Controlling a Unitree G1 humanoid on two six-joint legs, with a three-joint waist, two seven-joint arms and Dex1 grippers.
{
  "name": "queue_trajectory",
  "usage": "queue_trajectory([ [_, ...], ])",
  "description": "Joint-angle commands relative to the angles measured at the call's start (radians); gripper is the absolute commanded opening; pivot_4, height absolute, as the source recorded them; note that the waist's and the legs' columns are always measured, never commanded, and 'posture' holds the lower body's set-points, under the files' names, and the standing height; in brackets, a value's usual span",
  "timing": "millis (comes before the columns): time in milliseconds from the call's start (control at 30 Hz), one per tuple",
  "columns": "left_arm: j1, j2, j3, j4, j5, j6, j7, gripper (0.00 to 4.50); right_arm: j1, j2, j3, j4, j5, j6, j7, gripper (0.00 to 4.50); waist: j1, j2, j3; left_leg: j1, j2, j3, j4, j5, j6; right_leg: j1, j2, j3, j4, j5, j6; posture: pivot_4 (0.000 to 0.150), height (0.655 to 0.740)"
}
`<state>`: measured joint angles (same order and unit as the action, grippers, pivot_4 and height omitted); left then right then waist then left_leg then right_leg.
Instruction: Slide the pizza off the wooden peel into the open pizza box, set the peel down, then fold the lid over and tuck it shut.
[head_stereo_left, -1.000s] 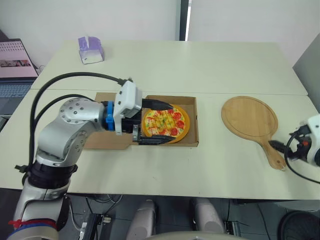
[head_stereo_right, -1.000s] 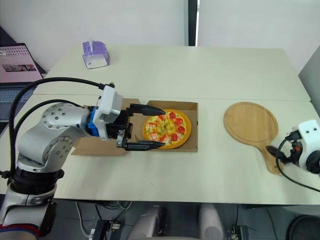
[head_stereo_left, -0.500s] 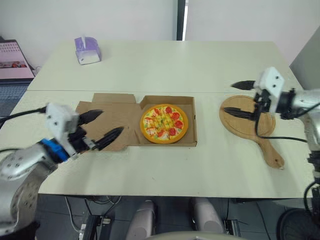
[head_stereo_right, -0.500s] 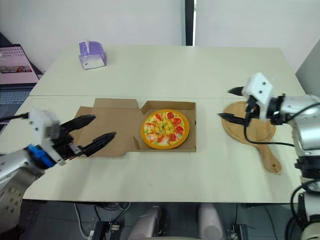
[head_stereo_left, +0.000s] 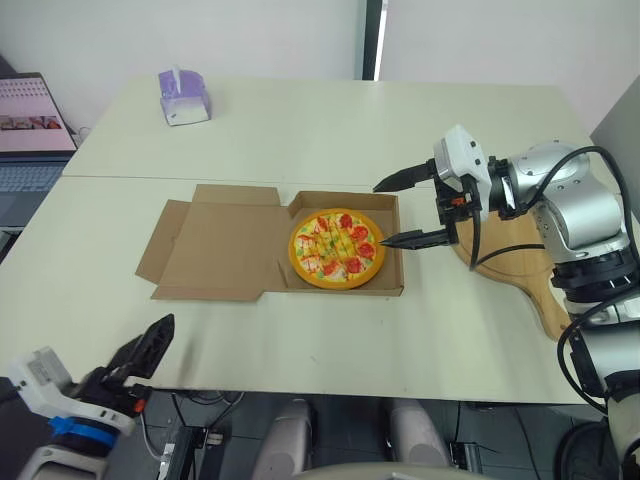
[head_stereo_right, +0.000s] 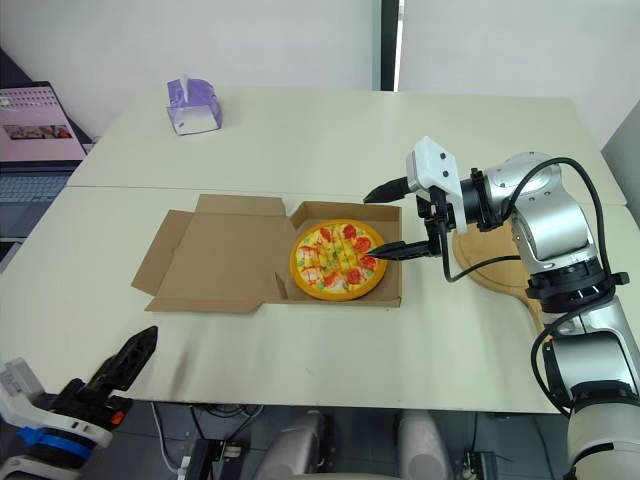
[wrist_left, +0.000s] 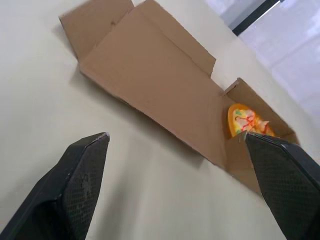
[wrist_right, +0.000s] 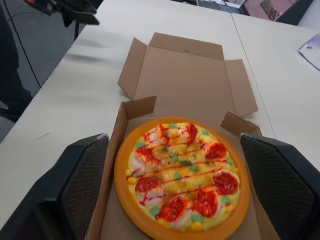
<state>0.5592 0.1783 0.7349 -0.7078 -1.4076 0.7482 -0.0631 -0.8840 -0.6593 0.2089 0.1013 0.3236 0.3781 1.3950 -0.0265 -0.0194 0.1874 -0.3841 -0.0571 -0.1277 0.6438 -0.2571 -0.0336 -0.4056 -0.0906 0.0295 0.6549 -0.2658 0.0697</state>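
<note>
The pizza (head_stereo_left: 336, 248), with an orange rim and red toppings, lies inside the tray of the brown pizza box (head_stereo_left: 392, 205). The box lid (head_stereo_left: 215, 255) lies flat and open on the table to the tray's left. My right gripper (head_stereo_left: 380, 214) is open and hovers at the tray's right wall, its fingers pointing at the pizza (wrist_right: 177, 177). The wooden peel (head_stereo_left: 515, 275) rests on the table under my right arm, bare. My left gripper (wrist_left: 175, 135) is open and low at the table's front left edge, well short of the lid (wrist_left: 150, 85).
A purple tissue box (head_stereo_left: 182, 97) stands at the far left of the table. A laptop (head_stereo_left: 35, 120) sits on a desk beyond the left edge. A seam (head_stereo_left: 250, 180) between two tabletops runs just behind the box.
My left gripper has drawn back from the lid to the table's front left edge. My right gripper has moved left from over the peel to the tray's right wall. The camera shifted too.
</note>
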Motion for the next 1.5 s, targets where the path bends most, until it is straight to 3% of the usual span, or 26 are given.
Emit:
queue_trajectory([
  [33,-0.056,-0.012,-0.040,0.028,-0.147,-0.091,0.184,4.50,-0.001,-0.014,-0.022,-0.034,0.010,0.007,0.003,4.48,0.000,0.003,-0.001,0.000,0.000,0.000,0.000,0.000,0.000,0.000,0.000,0.001,0.000,0.000,0.000,0.150,0.7400],
  [133,-0.104,0.004,-0.071,0.084,-0.213,-0.158,0.298,4.50,0.006,-0.025,-0.029,-0.052,0.015,0.024,-0.001,4.48,0.001,0.007,-0.001,0.001,0.000,0.004,-0.002,0.000,0.000,-0.001,0.001,0.004,-0.001,0.000,0.000,0.150,0.7400],
  [267,-0.171,0.028,-0.084,0.147,-0.243,-0.217,0.393,4.50,0.011,-0.036,-0.034,-0.067,0.018,0.038,-0.007,4.48,0.000,0.002,-0.002,0.001,0.000,0.005,0.000,-0.001,-0.001,-0.001,0.003,0.006,-0.001,0.001,0.002,0.150,0.7400],
  [500,-0.202,0.057,-0.128,0.178,-0.286,-0.243,0.428,4.50,0.022,-0.048,-0.033,-0.090,0.024,0.055,-0.014,4.48,0.002,0.002,-0.003,0.002,0.000,0.008,0.001,-0.001,0.001,-0.001,0.004,0.008,-0.001,0.002,0.003,0.150,0.7400],
  [800,-0.349,0.070,-0.175,0.280,-0.274,-0.287,0.497,4.50,0.012,-0.050,-0.029,-0.101,0.027,0.071,-0.015,4.48,0.004,0.001,-0.003,0.003,0.000,0.012,0.002,-0.001,0.000,0.000,0.004,0.009,0.001,0.002,0.003,0.150,0.7400],
  [900,-0.384,0.080,-0.177,0.320,-0.266,-0.291,0.501,3.92,0.010,-0.050,-0.029,-0.104,0.028,0.075,-0.015,4.50,0.003,0.001,-0.003,0.003,0.000,0.014,0.002,-0.001,0.000,-0.001,0.004,0.009,0.002,0.002,0.003,0.150,0.7400],
  [1300,-0.387,0.084,-0.190,0.377,-0.199,-0.265,0.452,0.17,0.016,-0.057,-0.034,-0.111,0.021,0.080,-0.025,4.50,0.003,0.001,-0.003,0.003,0.000,0.015,0.002,-0.001,0.000,-0.001,0.004,0.010,0.002,0.003,0.003,0.150,0.7400],
  [1500,-0.393,0.145,-0.179,0.391,-0.141,-0.239,0.416,0.03,0.014,-0.021,-0.028,-0.054,-0.047,0.037,-0.133,4.50,0.003,0.001,-0.003,0.003,0.000,0.015,0.002,-0.001,0.000,-0.001,0.005,0.010,0.002,0.003,0.003,0.150,0.7400],
])
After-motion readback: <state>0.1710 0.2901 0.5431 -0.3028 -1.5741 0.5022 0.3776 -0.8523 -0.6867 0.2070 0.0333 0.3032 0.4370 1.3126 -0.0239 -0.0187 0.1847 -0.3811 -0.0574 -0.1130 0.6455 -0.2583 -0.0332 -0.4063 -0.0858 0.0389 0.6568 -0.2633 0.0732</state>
